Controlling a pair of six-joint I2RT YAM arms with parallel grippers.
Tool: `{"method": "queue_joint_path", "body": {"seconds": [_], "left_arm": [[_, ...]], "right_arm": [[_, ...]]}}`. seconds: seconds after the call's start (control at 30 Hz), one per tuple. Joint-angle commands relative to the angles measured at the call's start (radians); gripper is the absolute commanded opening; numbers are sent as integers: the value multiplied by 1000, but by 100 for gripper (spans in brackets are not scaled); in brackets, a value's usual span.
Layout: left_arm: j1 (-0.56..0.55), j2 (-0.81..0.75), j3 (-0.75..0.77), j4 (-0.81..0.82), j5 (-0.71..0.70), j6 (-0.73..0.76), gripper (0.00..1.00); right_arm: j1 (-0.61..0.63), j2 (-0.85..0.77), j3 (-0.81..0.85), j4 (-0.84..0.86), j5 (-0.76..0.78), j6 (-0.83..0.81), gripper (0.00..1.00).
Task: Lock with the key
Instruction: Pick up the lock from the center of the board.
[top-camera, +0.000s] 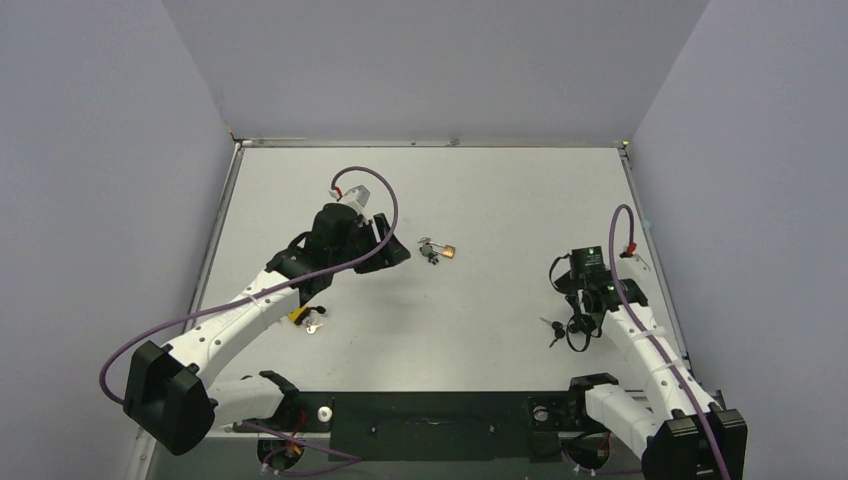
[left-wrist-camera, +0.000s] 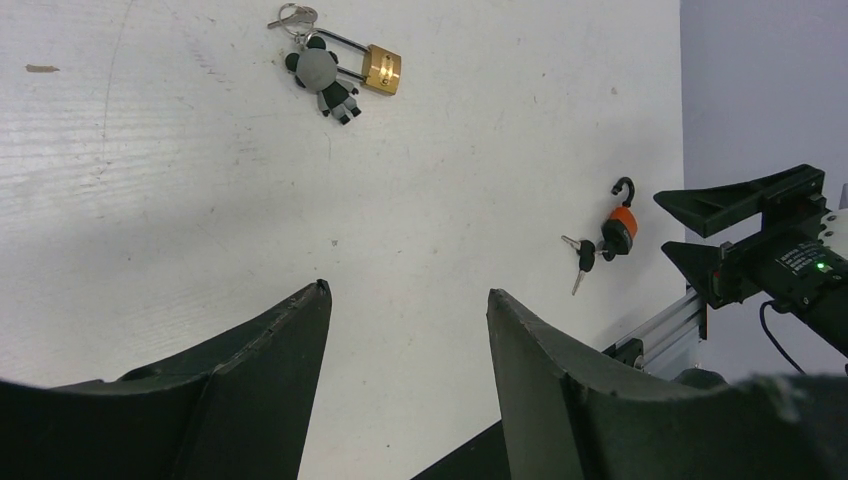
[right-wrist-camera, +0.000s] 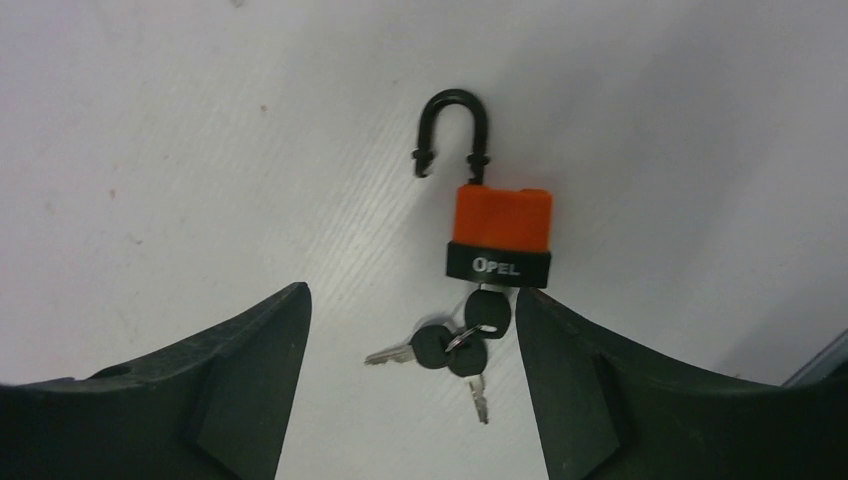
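Note:
An orange padlock (right-wrist-camera: 498, 225) with a black base marked OPEL lies flat on the white table, its black shackle (right-wrist-camera: 452, 130) swung open. The key (right-wrist-camera: 455, 345), a small bunch with black heads on a ring, has one key in the lock's base. My right gripper (right-wrist-camera: 413, 290) is open and hovers over the bunch, with the keys between its fingers, nearer the right one. The top view shows this at the right (top-camera: 585, 305). The left wrist view shows the padlock (left-wrist-camera: 620, 225) and keys (left-wrist-camera: 583, 258) from afar. My left gripper (left-wrist-camera: 408, 290) is open and empty, left of centre in the top view (top-camera: 395, 250).
A brass padlock (left-wrist-camera: 382, 68) with a grey bear charm (left-wrist-camera: 322, 75) and silver keys lies mid-table (top-camera: 440, 250). A yellow padlock with silver keys lies under the left arm. Grey walls enclose the table; metal rails run along its far and side edges.

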Motion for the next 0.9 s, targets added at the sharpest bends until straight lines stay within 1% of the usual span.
{"method": "queue_joint_path", "body": {"seconds": [0.0,0.07,0.17,0.3,0.37,0.43,0.5,0.53,0.57,0.67,0.73,0.77,0.8,0.83,0.87], "left_arm": [[1,-35,6,50,40,-5,57],[3,-37,2,58,51,-7,57],[9,-38,-2,62,66,-7,57],[23,-40,-3,61,85,1,57],[30,-38,-2,63,95,4,57],[31,-38,1,64,102,5,57],[31,-37,2,67,107,5,57],[32,-37,3,67,108,5,57],[33,-38,3,66,108,5,57],[36,-41,3,62,108,3,57],[40,-43,2,63,110,-1,57],[41,-43,2,62,111,-1,57],[42,-44,1,61,111,-2,57],[43,-45,2,60,111,-3,57],[44,-44,2,60,113,-4,57]], "right_arm": [[-117,42,-22,51,4,-103,77],[-182,75,-37,104,-75,-169,81],[-268,90,-77,195,-157,-245,83],[-295,109,-102,239,-214,-271,84],[-295,139,-114,252,-227,-276,83],[-295,174,-128,274,-243,-275,78],[-295,202,-140,296,-252,-270,71],[-295,208,-144,301,-250,-265,69],[-295,216,-150,310,-247,-265,64],[-295,224,-158,317,-218,-259,59],[-294,222,-163,325,-216,-259,52],[-295,221,-163,329,-217,-260,44],[-293,221,-163,331,-220,-264,40],[-292,218,-162,334,-224,-268,31],[-285,216,-157,334,-225,-275,27]]}}
